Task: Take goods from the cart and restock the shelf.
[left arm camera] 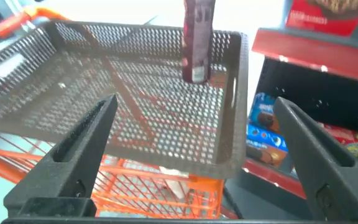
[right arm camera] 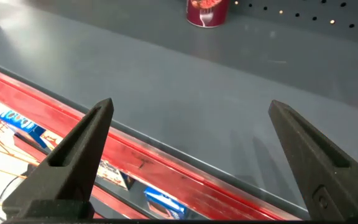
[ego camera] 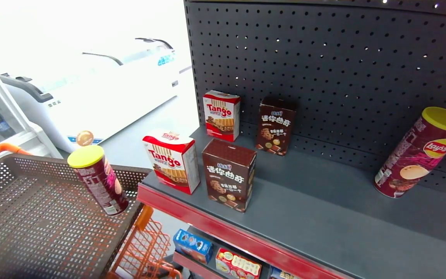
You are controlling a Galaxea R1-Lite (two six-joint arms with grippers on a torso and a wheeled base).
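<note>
A maroon chip can with a yellow lid stands upright in the brown perforated cart basket, near its corner closest to the shelf. The same chip can shows beyond my left gripper, which is open, empty and short of the basket. A second chip can stands on the grey shelf at the right, against the pegboard. My right gripper is open and empty over the shelf's front part, with that can farther back.
Two red wafer boxes and two brown cookie boxes stand at the shelf's left. The shelf has a red front lip. Lower shelves hold snack boxes. The cart frame is orange. A white freezer stands behind.
</note>
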